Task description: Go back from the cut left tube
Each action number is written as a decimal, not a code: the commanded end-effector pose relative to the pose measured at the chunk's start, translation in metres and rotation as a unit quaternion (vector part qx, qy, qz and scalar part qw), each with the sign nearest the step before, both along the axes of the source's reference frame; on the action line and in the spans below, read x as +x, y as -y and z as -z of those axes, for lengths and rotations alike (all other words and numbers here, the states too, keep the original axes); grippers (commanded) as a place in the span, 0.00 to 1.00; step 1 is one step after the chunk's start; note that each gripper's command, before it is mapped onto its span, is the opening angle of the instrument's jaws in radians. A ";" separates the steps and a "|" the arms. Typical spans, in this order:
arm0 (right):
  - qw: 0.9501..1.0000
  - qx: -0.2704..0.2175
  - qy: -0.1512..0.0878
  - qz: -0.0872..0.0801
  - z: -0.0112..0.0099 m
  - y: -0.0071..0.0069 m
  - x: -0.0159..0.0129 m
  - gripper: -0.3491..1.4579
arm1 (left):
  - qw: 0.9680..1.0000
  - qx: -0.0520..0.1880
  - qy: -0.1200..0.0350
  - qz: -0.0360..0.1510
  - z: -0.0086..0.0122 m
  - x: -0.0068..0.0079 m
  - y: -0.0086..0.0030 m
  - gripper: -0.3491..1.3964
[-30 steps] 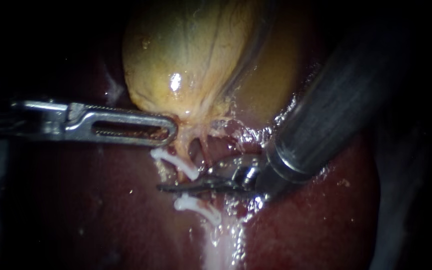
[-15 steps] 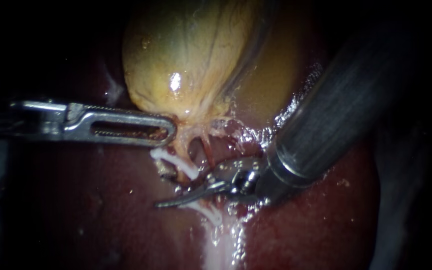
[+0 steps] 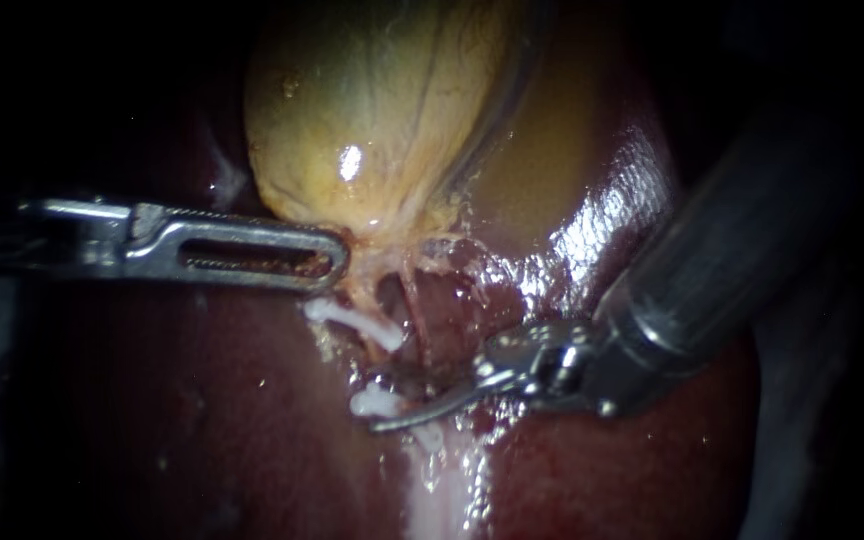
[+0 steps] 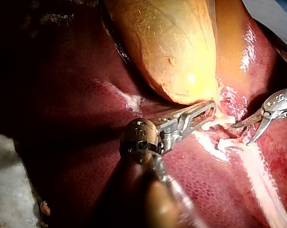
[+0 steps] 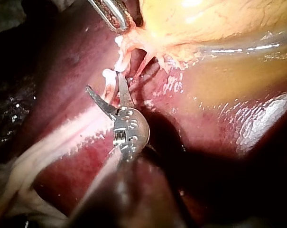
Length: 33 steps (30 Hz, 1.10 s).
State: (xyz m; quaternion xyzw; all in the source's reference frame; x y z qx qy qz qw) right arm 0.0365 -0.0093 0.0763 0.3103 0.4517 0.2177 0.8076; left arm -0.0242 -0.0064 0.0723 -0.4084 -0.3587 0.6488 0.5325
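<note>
Blades of right instrument (image 5: 104, 83) gape beside 2 tube stumps (image 3: 352, 320).

- Through the endoscope we see a dark surround (image 3: 42, 70) beyond the lit middle.
- From the left wrist we see pale grey material (image 4: 5, 190) and, well apart, a bluish-white surface (image 4: 276, 12).

The liver (image 3: 672, 460) is what bears everything here, dark red and wet, filling the scene from left to right. On its far half lies the gallbladder (image 3: 372, 120), yellow-tan, with its narrow end pointing near. Just past that end, a farther tube stump (image 3: 352, 322) and a nearer tube stump (image 3: 377, 402), both white, lie on the liver with a gap between them. A pale strip (image 3: 442, 500) runs on nearward along the surface. In the left wrist view, whitish material (image 4: 5, 190) borders the liver's edge.
</note>
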 end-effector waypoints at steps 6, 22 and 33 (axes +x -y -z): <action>0.999 -0.046 0.003 -0.006 0.0015 -0.0015 -0.0034 0.98 | 1.000 0.000 -0.001 0.000 0.0000 0.0000 0.0000 0.00; 0.993 -0.116 -0.006 -0.022 0.0068 -0.0057 -0.0090 0.98 | 1.000 0.000 -0.001 0.001 -0.0001 -0.0001 0.0000 0.00; 0.990 -0.141 -0.016 -0.014 0.0069 -0.0059 -0.0091 0.98 | 1.000 -0.007 -0.006 0.005 -0.0023 -0.0015 0.0009 0.00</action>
